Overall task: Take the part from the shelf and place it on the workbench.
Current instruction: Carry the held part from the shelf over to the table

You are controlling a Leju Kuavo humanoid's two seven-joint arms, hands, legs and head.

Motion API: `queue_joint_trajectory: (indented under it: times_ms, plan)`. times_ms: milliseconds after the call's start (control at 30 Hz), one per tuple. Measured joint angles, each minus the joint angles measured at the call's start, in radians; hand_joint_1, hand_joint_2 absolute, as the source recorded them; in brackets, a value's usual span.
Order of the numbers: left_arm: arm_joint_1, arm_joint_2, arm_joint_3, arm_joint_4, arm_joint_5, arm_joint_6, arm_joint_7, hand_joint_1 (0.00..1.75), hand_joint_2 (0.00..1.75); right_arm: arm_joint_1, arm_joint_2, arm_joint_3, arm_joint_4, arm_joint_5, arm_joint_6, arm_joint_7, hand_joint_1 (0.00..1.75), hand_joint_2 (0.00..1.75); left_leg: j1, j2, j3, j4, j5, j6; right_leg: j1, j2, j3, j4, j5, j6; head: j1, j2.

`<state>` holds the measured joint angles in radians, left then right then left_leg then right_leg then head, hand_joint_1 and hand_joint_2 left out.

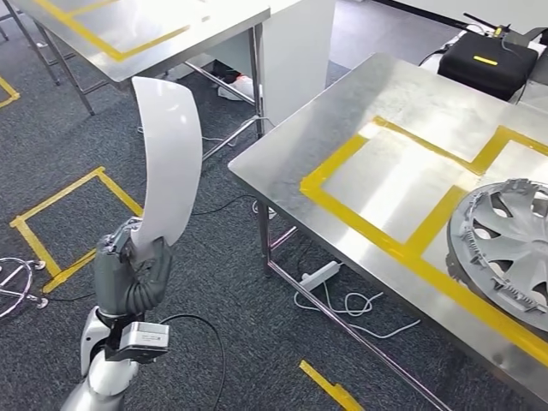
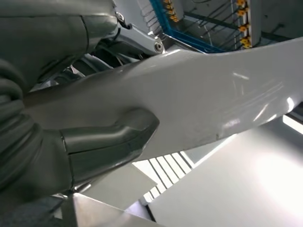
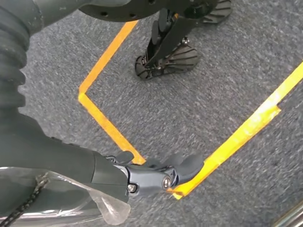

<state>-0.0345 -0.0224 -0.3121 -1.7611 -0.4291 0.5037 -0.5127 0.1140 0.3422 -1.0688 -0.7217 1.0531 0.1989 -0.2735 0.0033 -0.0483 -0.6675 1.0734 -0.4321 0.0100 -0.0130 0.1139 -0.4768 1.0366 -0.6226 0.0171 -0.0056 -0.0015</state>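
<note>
So the left hand [image 1: 133, 270] is gripping the bottom end of the white curved part [image 1: 169, 163], fingers wrapped around it, and the part is sticking upright out of the hand, bowing a bit toward the top. It's being held over the grey carpet floor [image 1: 213, 282], off to the side of the steel counter [image 1: 336, 128] and well apart from its near corner, not touching anything but the hand. In the left wrist view the thick grey thumb [image 2: 111, 142] is pressing flat against the glossy white face of the part [image 2: 214, 90], and the panel is running long across the frame.

The right hand [image 3: 157, 175] is hanging down over the carpet with nothing in it, dark fingers [image 3: 185, 168] curling in loosely; I honestly can't tell if you'd call it properly closed or just relaxed. Yellow tape lines [image 3: 103, 118] are crossing the floor right under it.

On the counter there's a yellow tape outline [image 1: 388, 240] marking off rectangles, and a silver wheel cover [image 1: 504, 244] is lying flat near the right edge, sitting partly over the tape. A black case [image 1: 488, 62] is sitting at the far right corner. A second steel counter [image 1: 142, 34] with its own yellow tape is standing farther back on the left, and a white power strip [image 1: 319, 276] with cable is lying on the floor under the near counter's edge.
</note>
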Motion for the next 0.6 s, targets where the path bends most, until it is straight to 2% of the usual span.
queue_joint_trajectory:
  times_ms: [33,67,100,133,167,200,233,267,300,333,367,400,467,500,533,600]
  plan:
    - [-0.008,-0.001,-0.002,0.0,-0.001,-0.002,-0.001,1.75,1.75,-0.004,-0.001,-0.003,0.002,0.002,-0.001,-0.002,0.0,1.75,0.002,0.009,0.004,-0.008,-0.001,0.004,0.002,-0.026,-0.01,0.017,-0.011,0.005,0.002,0.0]
    - [-0.013,-0.001,-0.004,-0.001,-0.002,-0.004,-0.001,1.75,1.75,-0.009,-0.003,-0.005,0.005,0.003,-0.002,-0.003,0.0,1.75,0.003,0.021,0.009,-0.015,-0.004,0.009,0.003,-0.057,-0.033,0.056,-0.031,0.01,0.003,0.0]
    - [-0.014,-0.001,-0.005,-0.001,-0.003,-0.005,-0.001,1.75,1.75,-0.015,-0.004,-0.006,0.008,0.005,-0.003,-0.005,0.0,1.75,0.002,0.033,0.014,-0.017,-0.008,0.014,0.004,-0.084,-0.069,0.112,-0.053,0.014,0.004,0.0]
    - [-0.016,0.0,-0.006,-0.001,-0.006,-0.007,-0.002,1.75,1.75,-0.021,-0.006,-0.007,0.011,0.006,-0.004,-0.006,0.0,1.75,0.002,0.046,0.018,-0.018,-0.014,0.018,0.004,-0.098,-0.112,0.175,-0.072,0.017,0.004,0.0]
    - [-0.018,0.0,-0.008,-0.001,-0.009,-0.008,-0.002,1.75,1.75,-0.025,-0.007,-0.008,0.016,0.009,-0.005,-0.008,0.0,1.75,0.002,0.057,0.022,-0.018,-0.02,0.02,0.003,-0.103,-0.152,0.225,-0.079,0.019,0.004,0.0]
    - [-0.023,0.0,-0.01,-0.001,-0.013,-0.01,-0.002,1.75,1.75,-0.027,-0.008,-0.01,0.02,0.012,-0.006,-0.01,0.0,1.75,0.001,0.068,0.027,-0.018,-0.026,0.021,0.003,-0.106,-0.177,0.244,-0.066,0.02,0.004,0.0]
    - [-0.029,0.0,-0.012,0.0,-0.017,-0.01,-0.002,1.75,1.75,-0.027,-0.009,-0.011,0.025,0.016,-0.009,-0.013,0.0,1.75,0.001,0.077,0.034,-0.018,-0.032,0.021,0.003,-0.109,-0.185,0.229,-0.033,0.021,0.004,0.0]
    - [-0.038,0.0,-0.015,0.001,-0.019,-0.011,-0.002,1.75,1.75,-0.028,-0.01,-0.013,0.03,0.021,-0.013,-0.016,0.0,1.75,0.001,0.085,0.043,-0.018,-0.038,0.019,0.002,-0.116,-0.175,0.18,0.013,0.021,0.005,0.0]
    - [-0.048,0.0,-0.016,0.003,-0.022,-0.011,-0.001,1.75,1.75,-0.031,-0.011,-0.014,0.036,0.025,-0.017,-0.019,0.0,1.75,0.001,0.094,0.051,-0.019,-0.044,0.016,0.004,-0.135,-0.156,0.121,0.054,0.021,0.005,0.0]
    - [-0.059,0.001,-0.018,0.005,-0.023,-0.011,-0.001,1.75,1.75,-0.035,-0.012,-0.015,0.043,0.028,-0.022,-0.022,0.0,1.75,-0.002,0.102,0.058,-0.018,-0.05,0.012,0.008,-0.155,-0.137,0.066,0.084,0.018,0.005,0.0]
    - [-0.07,0.002,-0.02,0.007,-0.024,-0.01,0.0,1.75,1.75,-0.041,-0.012,-0.016,0.05,0.031,-0.025,-0.025,0.0,1.75,-0.005,0.11,0.063,-0.018,-0.054,0.008,0.011,-0.17,-0.122,0.029,0.1,0.013,0.005,0.0]
    - [-0.078,0.003,-0.021,0.008,-0.024,-0.01,0.0,1.75,1.75,-0.046,-0.013,-0.017,0.056,0.032,-0.027,-0.026,0.0,1.75,-0.008,0.119,0.066,-0.018,-0.055,0.004,0.015,-0.178,-0.116,0.014,0.102,0.008,0.004,0.0]
    - [-0.09,0.004,-0.023,0.011,-0.025,-0.01,0.0,1.75,1.75,-0.052,-0.013,-0.02,0.064,0.034,-0.029,-0.028,0.0,1.75,-0.011,0.139,0.071,-0.021,-0.058,-0.003,0.015,-0.159,-0.114,0.008,0.106,-0.003,0.001,0.0]
    - [-0.095,0.005,-0.024,0.012,-0.025,-0.01,0.0,1.75,1.75,-0.052,-0.013,-0.021,0.068,0.035,-0.03,-0.029,0.0,1.75,-0.009,0.138,0.073,-0.017,-0.065,-0.007,0.013,-0.148,-0.113,0.006,0.108,-0.007,0.0,0.0]
    - [-0.1,0.006,-0.024,0.013,-0.025,-0.01,0.0,1.75,1.75,-0.052,-0.013,-0.022,0.071,0.035,-0.031,-0.029,0.0,1.75,-0.007,0.126,0.069,-0.001,-0.079,-0.011,0.01,-0.138,-0.111,0.004,0.11,-0.012,-0.001,0.0]
    - [-0.106,0.009,-0.025,0.015,-0.025,-0.009,0.0,1.75,1.75,-0.055,-0.013,-0.024,0.076,0.036,-0.033,-0.03,0.0,1.75,-0.002,0.084,0.032,0.09,-0.133,-0.021,0.006,-0.115,-0.108,0.001,0.113,-0.02,-0.005,0.0]
